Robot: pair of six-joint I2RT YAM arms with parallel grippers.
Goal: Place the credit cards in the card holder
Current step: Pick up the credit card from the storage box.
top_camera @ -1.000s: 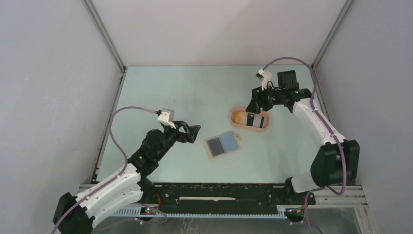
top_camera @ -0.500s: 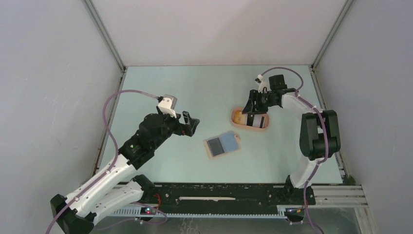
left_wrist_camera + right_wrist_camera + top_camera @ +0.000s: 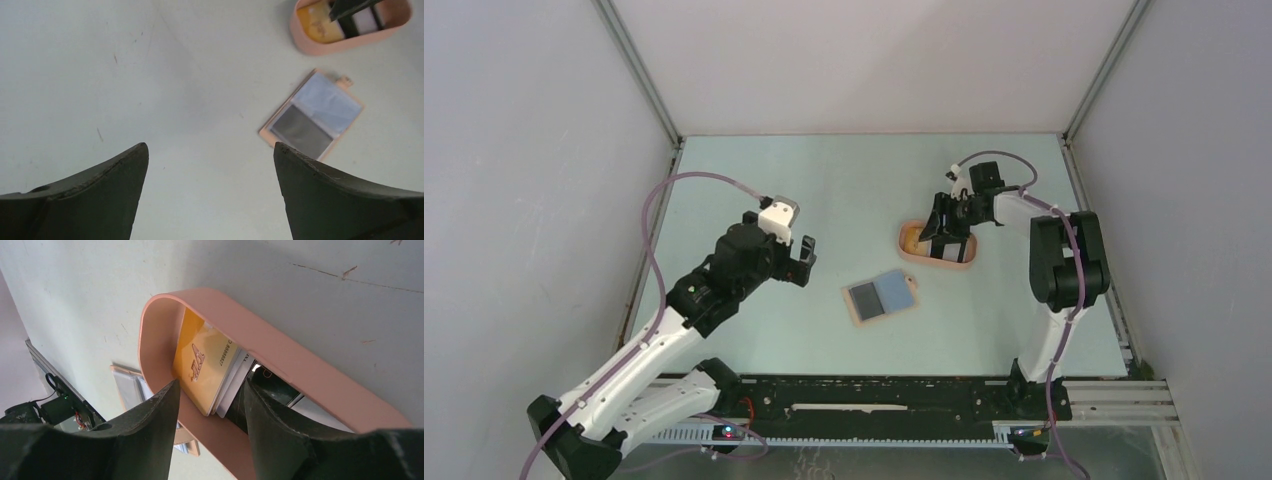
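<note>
The tan card holder [image 3: 912, 285] lies flat mid-table with a blue and a dark grey pocket [image 3: 881, 295] on its face; the left wrist view shows the holder [image 3: 344, 80]. In the peach tray [image 3: 906, 247] lie a yellow card [image 3: 202, 362] and a white card [image 3: 235, 375] under it. My right gripper [image 3: 210, 390] is down at the tray, both fingers over its inside above the cards, jaws apart. My left gripper [image 3: 210, 146] hangs wide open over bare table left of the holder.
The tray [image 3: 320, 47] stands just beyond the holder toward the back right. Grey walls close the table at the left, back and right. The arm bases and a black rail run along the near edge.
My right gripper has sunk into the tray's left end, its jaws narrowed a little and its arm folded upright. My left gripper has drawn back left and tipped downward.
</note>
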